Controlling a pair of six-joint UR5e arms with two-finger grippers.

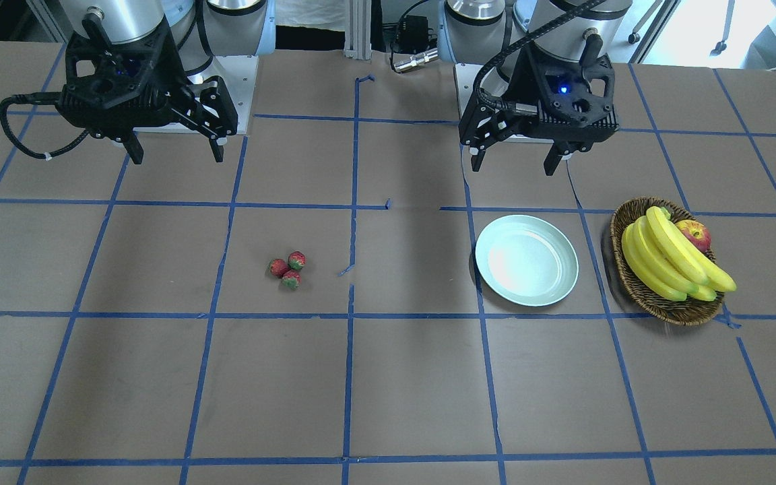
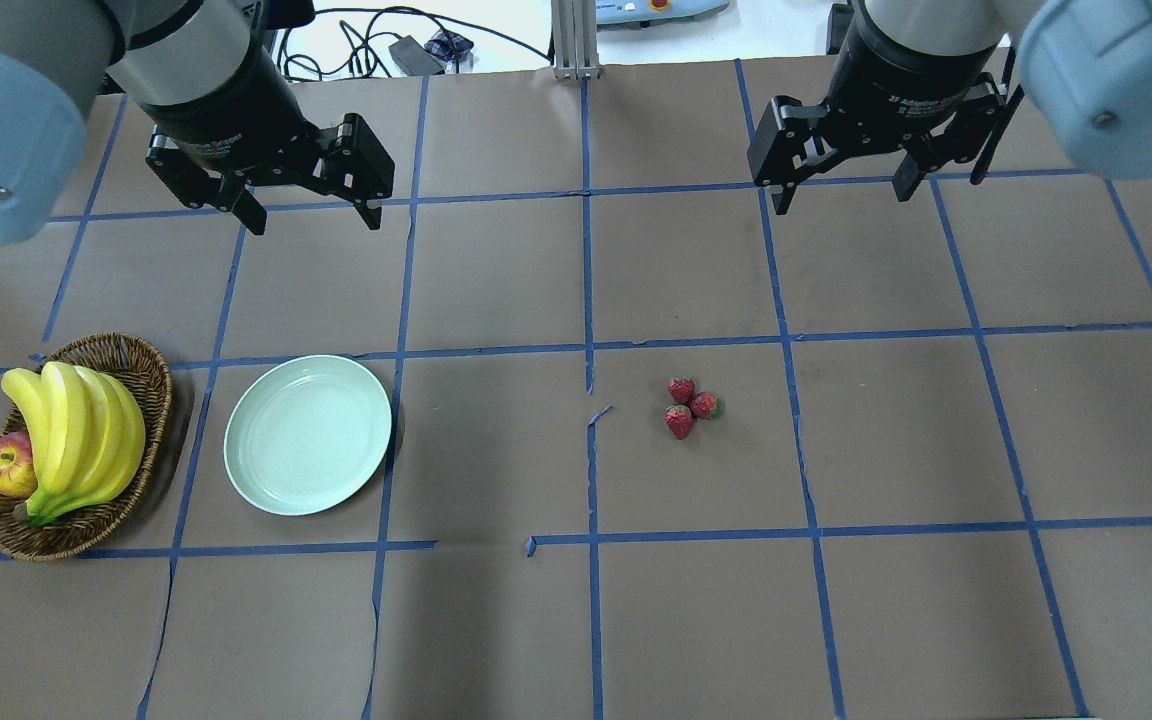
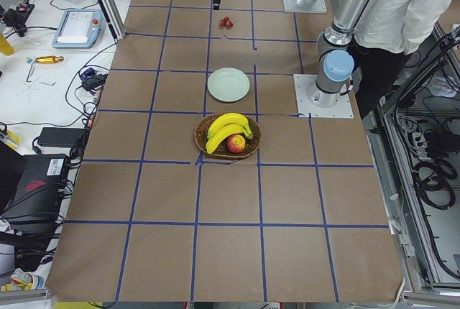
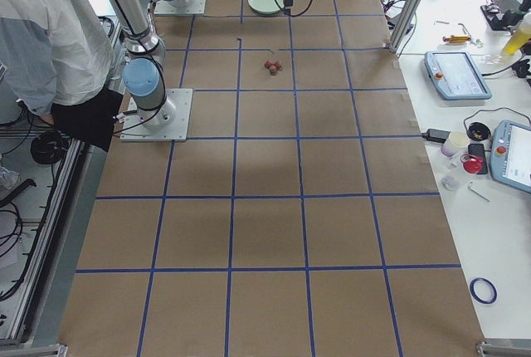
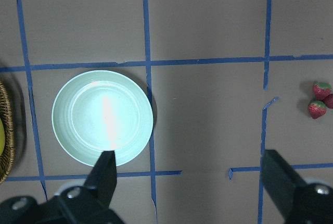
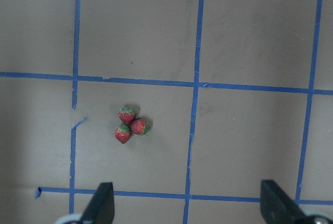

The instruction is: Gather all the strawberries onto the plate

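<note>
Bananas (image 2: 76,430), apple (image 2: 6,465) in basket (image 2: 131,360)

The surface (image 2: 496,620) is brown and is divided into squares by blue tape lines (image 2: 587,250). Three strawberries (image 2: 691,405) lie on it in a tight cluster, touching each other, on the robot's right half. The plate (image 2: 308,448) lies well apart from them on the left half. A wicker basket (image 2: 160,405) stands near the plate, at the outer side.

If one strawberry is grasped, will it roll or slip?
It may roll: the strawberries are small and rounded. The three touch each other, so closing on one likely pushes its neighbours. Beside the open right gripper they look tiny, so probably light.
</note>
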